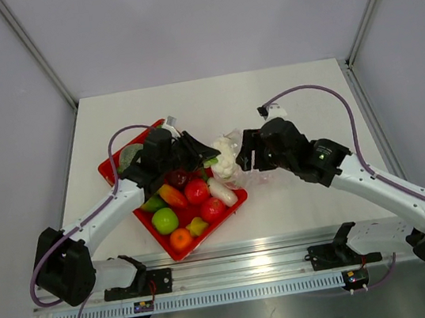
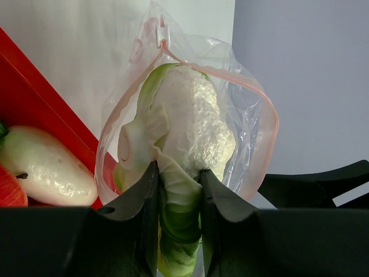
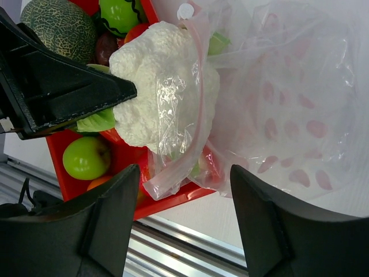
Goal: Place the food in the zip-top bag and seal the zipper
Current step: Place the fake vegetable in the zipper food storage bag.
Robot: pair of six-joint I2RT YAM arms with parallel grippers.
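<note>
Along the lower centre of the top view, nearest the arm bases, a red tray (image 1: 112, 165) on the counter (image 1: 307, 201) holds an orange (image 1: 180, 239), a green apple (image 1: 165, 220), a red tomato (image 1: 196, 191) and a white radish (image 2: 46, 167). Just behind these, the left claw (image 2: 177, 173) is clamped on the green leaf base of a cauliflower (image 2: 193, 121). Its white head sits in the open mouth of the zip-top bag (image 3: 288, 86) at the tray's right edge. The zipper (image 2: 271, 118), unsealed, loops around the head. At centre right of the top view, the right claw (image 3: 184, 170) has its fingers spread wide apart, with the bag's crinkled lower edge between them.
</note>
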